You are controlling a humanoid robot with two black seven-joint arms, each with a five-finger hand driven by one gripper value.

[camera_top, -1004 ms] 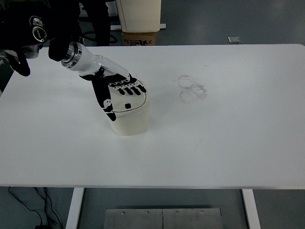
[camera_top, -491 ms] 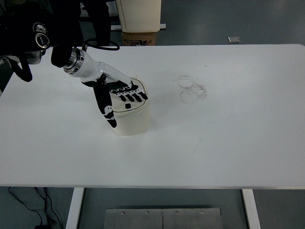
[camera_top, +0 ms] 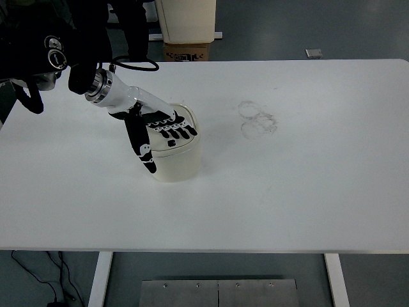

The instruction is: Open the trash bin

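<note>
A small cream trash bin (camera_top: 176, 160) stands on the white table (camera_top: 287, 185), left of the middle. Its lid looks closed and has a small dark button (camera_top: 172, 144) on top. My left hand (camera_top: 160, 131) lies flat over the lid with the fingers (camera_top: 182, 130) spread across the top and the thumb (camera_top: 146, 157) reaching down the bin's left side. It holds nothing. The hand hides the back part of the lid. The right arm is out of view.
Faint ring marks (camera_top: 257, 118) stain the table to the right of the bin. A cardboard box (camera_top: 186, 51) and a white cabinet (camera_top: 185, 19) stand on the floor beyond the far edge.
My left hand has barely moved; it was already over the lid. The bin has stayed in place.
</note>
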